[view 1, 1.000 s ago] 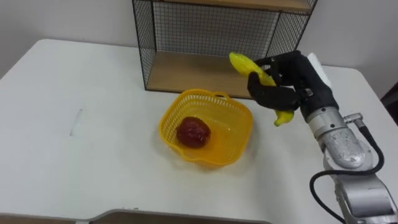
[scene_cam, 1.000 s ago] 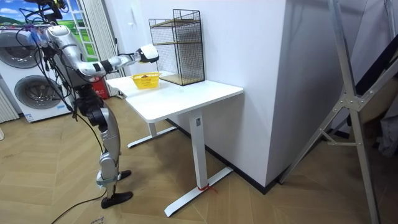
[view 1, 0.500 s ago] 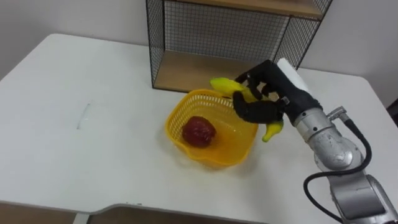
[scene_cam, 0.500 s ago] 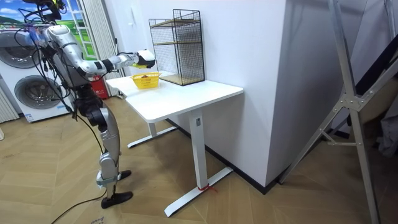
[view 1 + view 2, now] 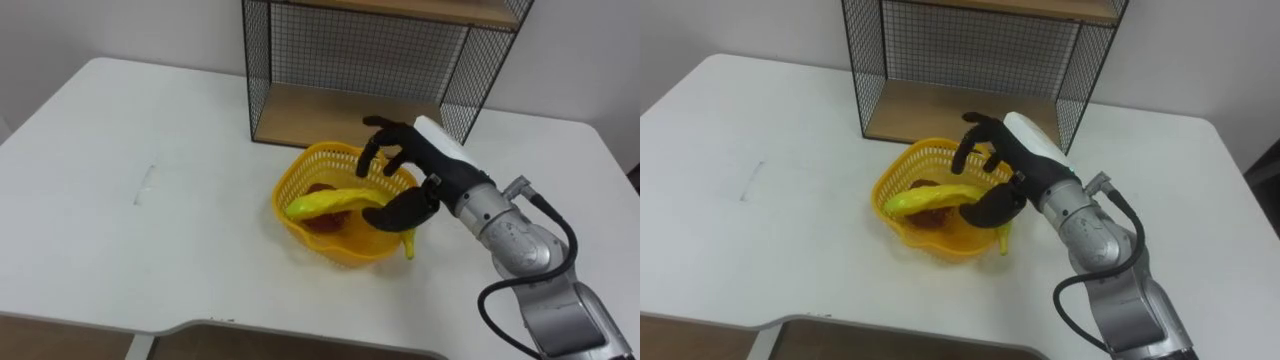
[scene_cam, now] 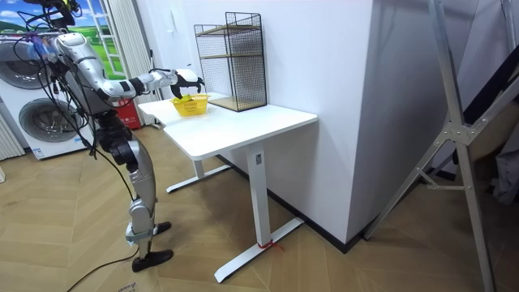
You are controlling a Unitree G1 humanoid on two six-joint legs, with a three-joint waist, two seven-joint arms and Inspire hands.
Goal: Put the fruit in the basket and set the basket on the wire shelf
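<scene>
Fruit lies in the yellow plastic lattice basket, which stands on the white desk just in front of the black wire shelf with its pale wooden bottom board. A long yellow banana stretches across the basket's opening. One end points toward the robot's left, and the other pokes out over the rim on the side nearest the robot's right arm. Beneath the banana a dark red round fruit shows in the bottom of the basket, partly covered. The robot's black right hand hovers over the basket's right half, palm turned toward the fruit. Its fingers are spread and arched above the far rim, clear of the banana, while the thumb reaches down against the banana's near end, so the hand is open rather than clamped on it. In the room view the robot stands upright at the desk's end on the room view's left, its right arm stretched out level over the desk to the basket, with white washing machines behind it.
</scene>
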